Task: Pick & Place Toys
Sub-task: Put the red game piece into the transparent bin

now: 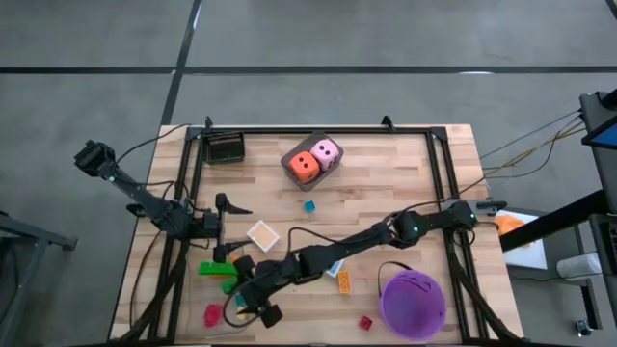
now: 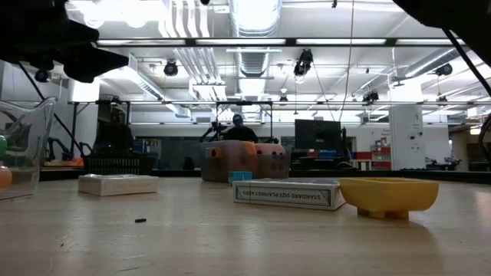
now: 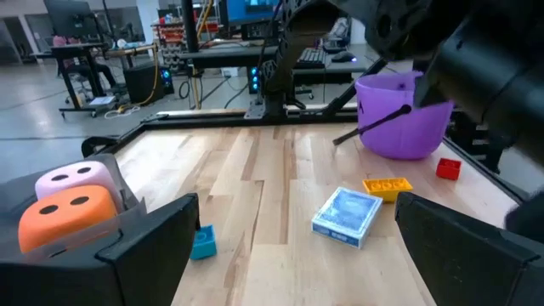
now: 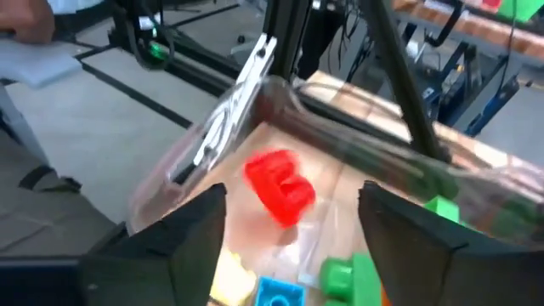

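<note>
Your right tool (image 4: pixel 289 246) stands parted, holding nothing, over the clear tray (image 4: pixel 255 110); the red brick (image 4: pixel 279 187) beneath could bounce out.

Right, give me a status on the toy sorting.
Done: green brick, yellow brick and blue brick lie in the clear tray. In hand: right gripper, fingers open, over the tray, a red brick beneath them. Left: orange die, pink die, small red brick by the purple bucket. Left gripper waits open.
</note>
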Robot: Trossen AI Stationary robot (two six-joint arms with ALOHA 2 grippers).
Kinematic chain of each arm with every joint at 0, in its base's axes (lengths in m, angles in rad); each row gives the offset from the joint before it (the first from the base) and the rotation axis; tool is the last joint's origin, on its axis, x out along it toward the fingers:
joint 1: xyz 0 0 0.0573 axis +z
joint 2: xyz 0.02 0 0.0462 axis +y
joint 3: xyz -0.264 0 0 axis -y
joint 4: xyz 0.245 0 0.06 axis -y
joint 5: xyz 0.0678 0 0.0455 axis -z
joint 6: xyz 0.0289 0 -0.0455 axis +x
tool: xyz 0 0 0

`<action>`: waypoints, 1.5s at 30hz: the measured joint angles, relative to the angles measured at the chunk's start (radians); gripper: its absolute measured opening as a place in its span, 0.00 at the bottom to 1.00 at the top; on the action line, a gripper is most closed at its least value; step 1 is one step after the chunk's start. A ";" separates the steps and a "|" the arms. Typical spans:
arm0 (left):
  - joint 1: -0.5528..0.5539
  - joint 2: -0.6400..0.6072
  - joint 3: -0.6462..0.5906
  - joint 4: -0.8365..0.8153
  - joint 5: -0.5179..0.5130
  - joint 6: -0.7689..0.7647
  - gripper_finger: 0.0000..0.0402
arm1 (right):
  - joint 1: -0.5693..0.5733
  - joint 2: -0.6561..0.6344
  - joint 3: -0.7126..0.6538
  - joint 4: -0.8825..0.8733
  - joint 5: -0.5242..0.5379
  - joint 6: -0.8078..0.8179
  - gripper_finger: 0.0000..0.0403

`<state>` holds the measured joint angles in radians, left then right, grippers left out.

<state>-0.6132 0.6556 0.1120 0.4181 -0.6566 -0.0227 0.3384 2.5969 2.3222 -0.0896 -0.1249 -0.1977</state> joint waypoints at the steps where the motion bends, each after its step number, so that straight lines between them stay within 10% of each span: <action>1: 0.000 0.000 0.000 -0.001 0.000 0.000 0.99 | 0.003 -0.006 0.000 0.003 0.000 -0.001 0.67; 7: 0.000 0.000 0.000 0.002 -0.001 0.000 0.99 | 0.044 -0.017 -0.009 0.120 -0.025 -0.069 0.69; 20: 0.000 0.000 0.000 0.006 0.001 -0.008 0.99 | 0.049 -0.037 -0.378 1.094 0.216 -0.166 0.70; 32: 0.000 0.000 0.000 0.003 0.001 -0.009 0.99 | 0.041 -0.390 -0.909 1.014 0.420 -0.214 0.70; 45: 0.000 0.000 0.000 0.006 0.001 -0.011 0.99 | 0.199 -0.776 -1.055 0.215 0.553 0.159 0.70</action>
<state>-0.6128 0.6561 0.1120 0.4244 -0.6552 -0.0341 0.5370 1.8206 1.2667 0.1254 0.4281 -0.0388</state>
